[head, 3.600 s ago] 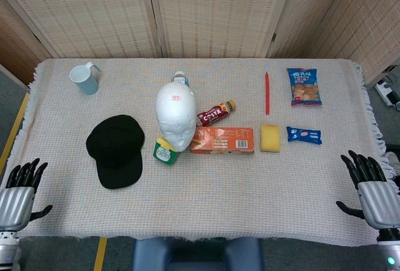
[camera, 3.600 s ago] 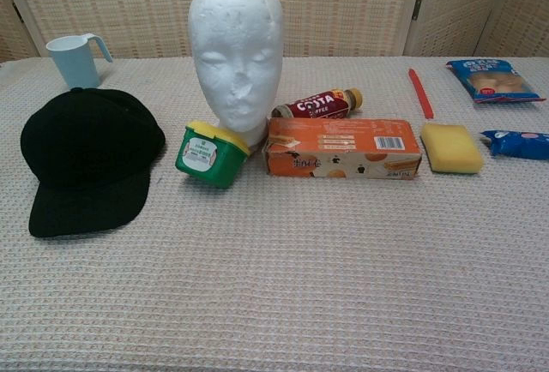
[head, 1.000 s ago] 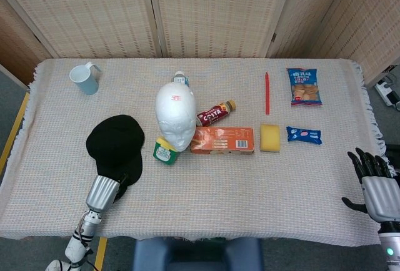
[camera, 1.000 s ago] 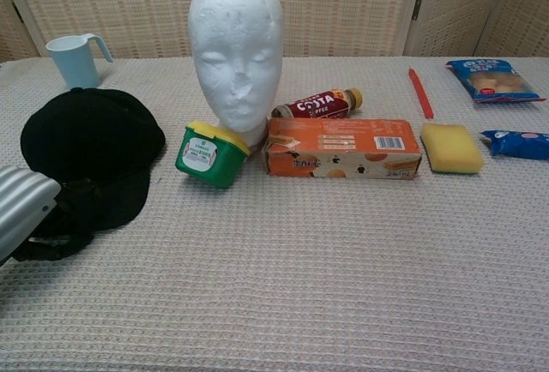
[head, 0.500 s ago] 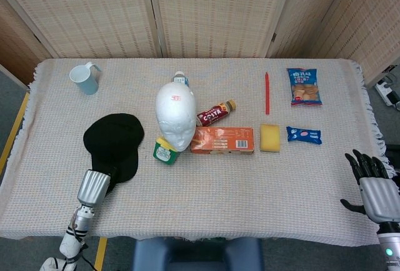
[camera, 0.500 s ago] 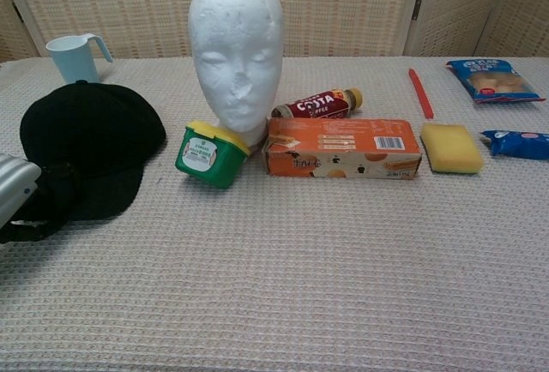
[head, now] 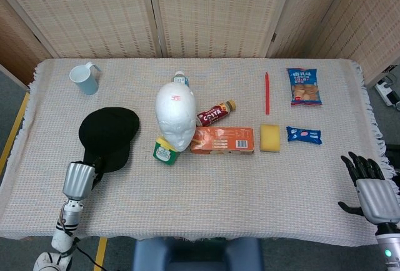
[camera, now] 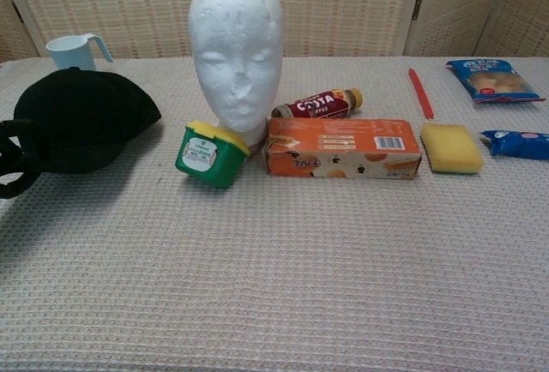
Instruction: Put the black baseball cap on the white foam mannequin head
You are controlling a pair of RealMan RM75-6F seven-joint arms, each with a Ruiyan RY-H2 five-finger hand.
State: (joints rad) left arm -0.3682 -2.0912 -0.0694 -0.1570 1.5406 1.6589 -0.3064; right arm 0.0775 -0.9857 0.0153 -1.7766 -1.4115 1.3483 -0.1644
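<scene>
Left hand (head: 80, 177) gripping brim of black fabric baseball cap (head: 109, 130), lifted clear of table since earlier; white foam mannequin head (head: 176, 116) unmoved. Right hand (head: 370, 187) spread, holding nothing.

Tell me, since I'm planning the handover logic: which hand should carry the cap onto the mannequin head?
Left. The left hand already grips the black cap beside the mannequin head; the right hand is open at the right table edge.

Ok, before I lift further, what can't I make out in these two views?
- Left hand fingers: head view, black against the black cap; chest view, cut off by the left edge.
- Bottle behind the mannequin head: mostly hidden.
- Right hand: outside the chest view.
</scene>
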